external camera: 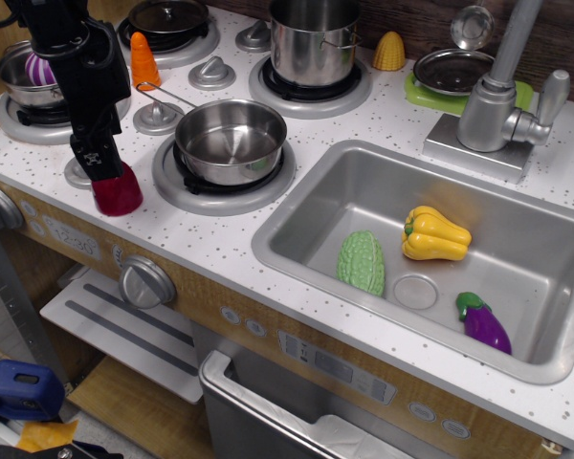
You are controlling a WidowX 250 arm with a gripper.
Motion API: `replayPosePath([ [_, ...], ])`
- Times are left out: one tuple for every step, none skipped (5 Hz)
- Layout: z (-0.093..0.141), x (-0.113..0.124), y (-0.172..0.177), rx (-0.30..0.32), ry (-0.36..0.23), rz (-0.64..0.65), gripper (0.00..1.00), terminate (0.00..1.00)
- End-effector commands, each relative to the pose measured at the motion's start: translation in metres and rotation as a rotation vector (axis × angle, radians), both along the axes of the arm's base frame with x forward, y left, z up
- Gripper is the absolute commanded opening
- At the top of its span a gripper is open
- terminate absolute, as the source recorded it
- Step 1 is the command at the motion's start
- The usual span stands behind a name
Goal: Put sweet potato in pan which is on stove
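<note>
The sweet potato (118, 194), a small dark crimson lump, stands upright at the front left of the stove (220, 225), its base at the speckled surface. My gripper (103, 170) comes down from the upper left, and its black fingers (96, 155) close on the top of the sweet potato. The pan (228, 139), shallow, round and shiny, sits empty on the front burner just to the right of the gripper. Its thin wire handle points back left.
An orange carrot (144, 60) stands behind the gripper. A small pot with a purple onion (29, 76) is at the far left and a tall steel pot (314, 40) is on the back burner. The sink (517, 277) on the right holds a yellow pepper, a green vegetable and an eggplant (485, 323).
</note>
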State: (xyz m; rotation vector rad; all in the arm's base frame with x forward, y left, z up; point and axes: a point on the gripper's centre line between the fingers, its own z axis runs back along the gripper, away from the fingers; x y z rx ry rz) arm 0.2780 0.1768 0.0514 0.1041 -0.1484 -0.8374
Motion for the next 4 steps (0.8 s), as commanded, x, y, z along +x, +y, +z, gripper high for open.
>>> replayPosePath([
  [0.0, 0.0, 0.0, 0.0, 0.0, 0.0, 1.0, 0.0],
  [-0.008, 0.0, 0.002, -0.006, -0.02, -0.016, 1.0, 0.0],
  [-0.013, -0.001, 0.004, -0.017, -0.029, -0.023, 1.0, 0.0],
  [-0.027, -0.002, 0.008, -0.039, -0.053, -0.014, 1.0, 0.0],
])
